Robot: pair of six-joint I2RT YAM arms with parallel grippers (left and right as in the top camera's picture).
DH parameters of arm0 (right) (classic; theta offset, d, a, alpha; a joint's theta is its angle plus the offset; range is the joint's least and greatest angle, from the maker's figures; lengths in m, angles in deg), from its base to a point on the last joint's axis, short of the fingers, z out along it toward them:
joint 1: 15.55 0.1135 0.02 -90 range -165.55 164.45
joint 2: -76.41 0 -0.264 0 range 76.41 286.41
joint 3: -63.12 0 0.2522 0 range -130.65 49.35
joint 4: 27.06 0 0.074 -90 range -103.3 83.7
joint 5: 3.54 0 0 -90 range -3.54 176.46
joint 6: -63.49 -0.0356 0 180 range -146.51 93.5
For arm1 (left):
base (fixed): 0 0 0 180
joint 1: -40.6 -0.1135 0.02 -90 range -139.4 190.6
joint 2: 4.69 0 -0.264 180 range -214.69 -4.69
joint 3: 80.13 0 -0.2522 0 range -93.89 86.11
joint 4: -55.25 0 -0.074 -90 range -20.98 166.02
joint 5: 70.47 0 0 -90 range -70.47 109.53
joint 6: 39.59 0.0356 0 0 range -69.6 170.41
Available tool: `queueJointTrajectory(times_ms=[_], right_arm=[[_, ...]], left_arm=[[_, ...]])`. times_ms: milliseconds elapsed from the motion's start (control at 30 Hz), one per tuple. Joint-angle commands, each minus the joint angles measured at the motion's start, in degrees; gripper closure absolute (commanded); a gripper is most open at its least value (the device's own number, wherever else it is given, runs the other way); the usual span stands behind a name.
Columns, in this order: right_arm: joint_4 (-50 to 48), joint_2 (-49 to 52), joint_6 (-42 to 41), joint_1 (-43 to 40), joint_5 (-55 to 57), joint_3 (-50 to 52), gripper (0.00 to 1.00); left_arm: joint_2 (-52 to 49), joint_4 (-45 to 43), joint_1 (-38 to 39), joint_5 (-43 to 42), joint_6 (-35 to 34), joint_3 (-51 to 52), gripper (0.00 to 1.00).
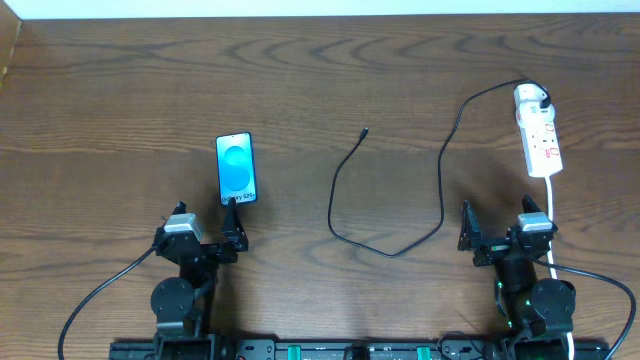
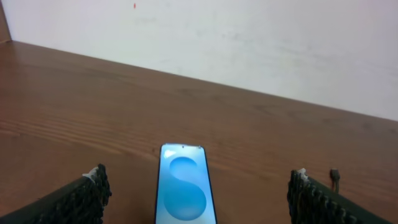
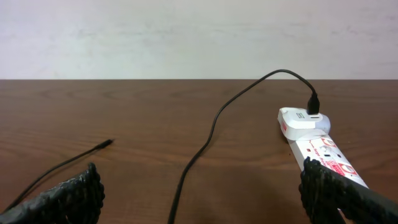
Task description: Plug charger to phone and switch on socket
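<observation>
I saw the left gripper (image 1: 207, 222) and right gripper (image 1: 497, 222) wide, empty; the charger (image 1: 331, 205) lay right of the phone (image 1: 236, 168), apart.

Soft, even light from above fills all three views. The brown bench (image 1: 320, 80) shows a mild sheen and only faint, blurry shadows beside the arms. The phone (image 1: 235, 168) screen glows bright blue, its centre a deeper blue. The white socket (image 1: 538, 140) is nearly overexposed from overhead. In the wrist views the left end effector (image 2: 199, 180) and right end effector (image 3: 200, 168) look soft and dark.
</observation>
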Motion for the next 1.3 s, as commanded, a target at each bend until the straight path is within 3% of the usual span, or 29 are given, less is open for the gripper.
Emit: queueJointTrajectory(times_ms=[0,633,967,1267], right_arm=[[0.3,-0.4,-0.2,0.3,0.3,0.1,0.01],[0.3,-0.4,-0.2,0.3,0.3,0.1,0.01],[0.3,-0.4,-0.2,0.3,0.3,0.1,0.01],[0.3,-0.4,-0.2,0.3,0.3,0.1,0.01]], left_arm=[[-2.3,1.2,-0.2,0.0,0.5,-2.4,0.08],[-41.9,4.2,-0.2,-9.6,0.5,-31.3,0.08],[-64.6,22.8,-0.2,-10.6,0.9,-54.8,0.08],[-81.7,44.7,-0.2,-10.5,7.6,-76.9,0.08]])
